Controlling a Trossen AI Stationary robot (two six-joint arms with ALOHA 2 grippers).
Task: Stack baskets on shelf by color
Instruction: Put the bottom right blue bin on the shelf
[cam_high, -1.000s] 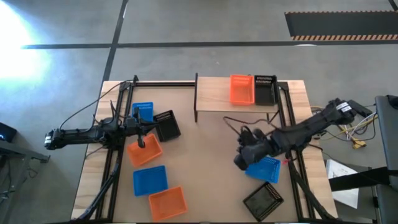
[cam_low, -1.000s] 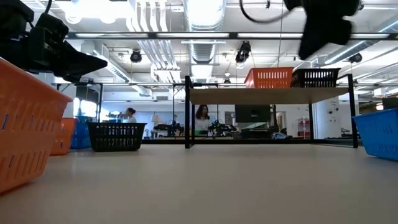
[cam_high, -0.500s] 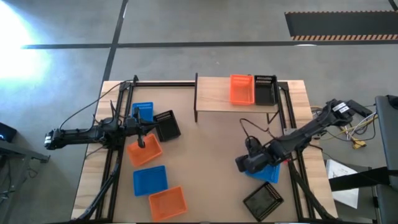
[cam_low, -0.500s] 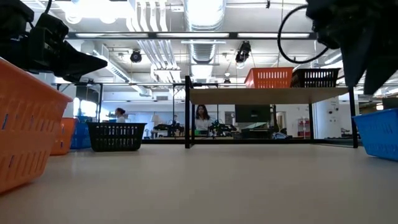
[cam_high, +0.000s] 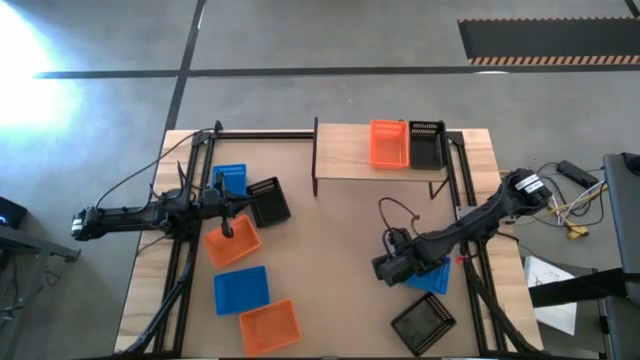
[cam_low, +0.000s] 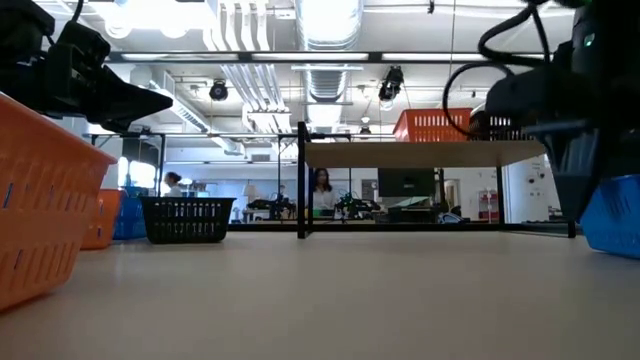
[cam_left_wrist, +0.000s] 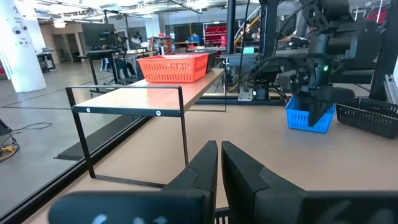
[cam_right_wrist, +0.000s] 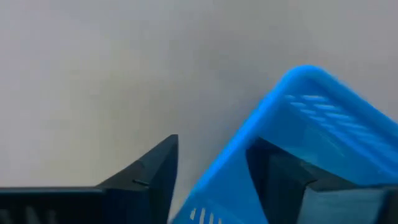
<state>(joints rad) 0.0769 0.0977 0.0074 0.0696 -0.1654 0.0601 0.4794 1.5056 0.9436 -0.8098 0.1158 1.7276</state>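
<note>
Jaws apart on R gripper (cam_right_wrist: 211, 180), straddling blue basket (cam_right_wrist: 298, 124) wall; L gripper (cam_left_wrist: 219, 163) shut, idle. Basket prob light, stiff-ish, mesh slippery: grip rim mid-wall.

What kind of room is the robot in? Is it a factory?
More likely a big robotics lab or workshop. The low view shows bare ceiling pipes and ducts with rows of lights, people at desks far behind the shelf, and the high view shows a grey concrete floor around the table.
</note>
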